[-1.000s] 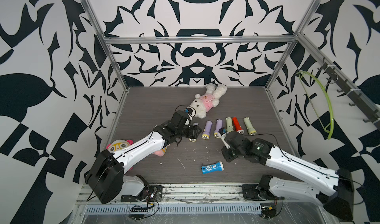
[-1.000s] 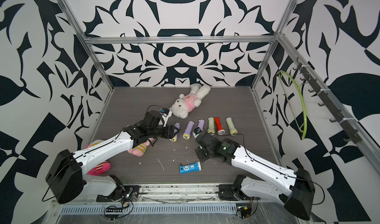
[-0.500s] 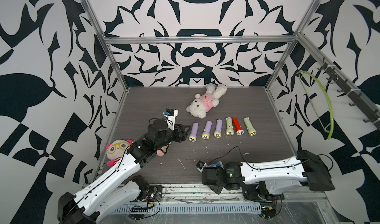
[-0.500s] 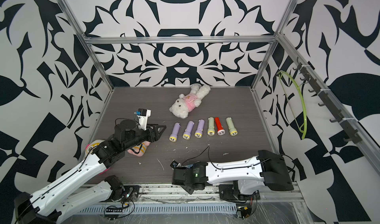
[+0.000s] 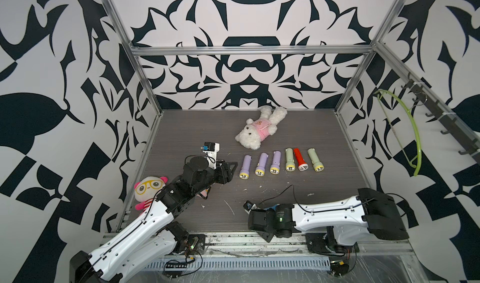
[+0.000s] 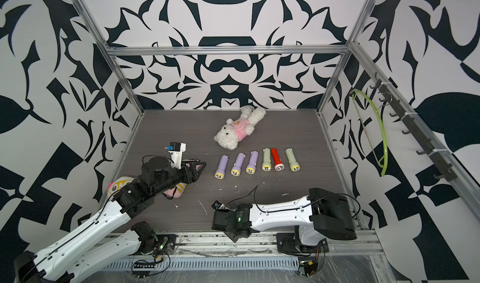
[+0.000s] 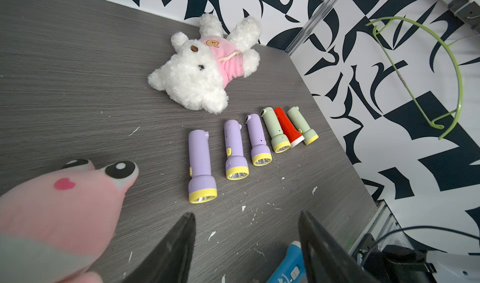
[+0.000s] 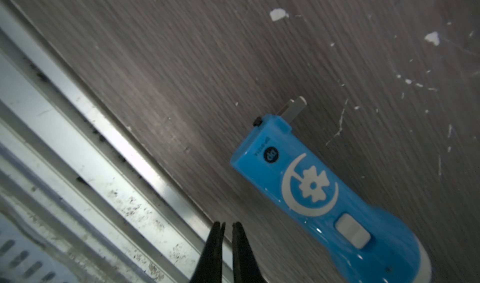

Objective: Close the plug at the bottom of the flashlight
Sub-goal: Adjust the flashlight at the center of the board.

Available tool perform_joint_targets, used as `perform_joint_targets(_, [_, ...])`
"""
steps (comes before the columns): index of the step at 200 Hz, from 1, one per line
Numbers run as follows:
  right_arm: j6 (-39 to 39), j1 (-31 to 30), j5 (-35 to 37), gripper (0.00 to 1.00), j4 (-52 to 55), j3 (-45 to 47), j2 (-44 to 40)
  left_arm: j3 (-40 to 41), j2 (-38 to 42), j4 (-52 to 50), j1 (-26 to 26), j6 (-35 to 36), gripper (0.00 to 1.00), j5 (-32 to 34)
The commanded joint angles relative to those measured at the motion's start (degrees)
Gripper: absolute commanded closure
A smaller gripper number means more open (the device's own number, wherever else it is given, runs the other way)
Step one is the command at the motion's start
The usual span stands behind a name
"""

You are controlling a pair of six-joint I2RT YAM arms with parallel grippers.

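Right gripper (image 8: 226,224) was closed, empty, beside the blue plastic flashlight (image 8: 311,190) lying on the grey woodgrain tabletop (image 8: 181,60), its head cut off at the wrist view's edge, its metal plug prongs (image 8: 293,108) sticking out. Left gripper (image 7: 246,214) gaped, empty. Both top views hid the flashlight under the right arm (image 5: 324,214). Black-and-white patterned walls (image 5: 233,73) enclosed the fleck-strewn surface.

Our left arm (image 5: 145,224) was stretched forward and inward, the left gripper (image 7: 246,242) empty with its fingers (image 7: 176,253) spread well apart. Our right arm (image 5: 330,211) lay folded low, pointing across toward our left side, the right gripper (image 8: 228,242) empty, its fingers (image 8: 242,255) almost touching.
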State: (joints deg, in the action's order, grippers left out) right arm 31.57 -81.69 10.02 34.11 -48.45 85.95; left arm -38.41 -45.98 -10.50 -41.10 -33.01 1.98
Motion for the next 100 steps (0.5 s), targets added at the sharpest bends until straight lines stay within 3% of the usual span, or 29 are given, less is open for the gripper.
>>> perform_joint_targets(1, [-2.2, 3.5, -1.7, 0.87, -3.3, 0.1, -0.9, 1.2, 0.5, -0.4, 0.3, -0.6, 0.33, 0.2])
perform_joint_targets(100, [-10.7, 19.2, -9.7, 0.86, -8.3, -2.7, 6.7, 2.3, 1.5, -1.2, 0.3, -0.6, 0.32, 0.3])
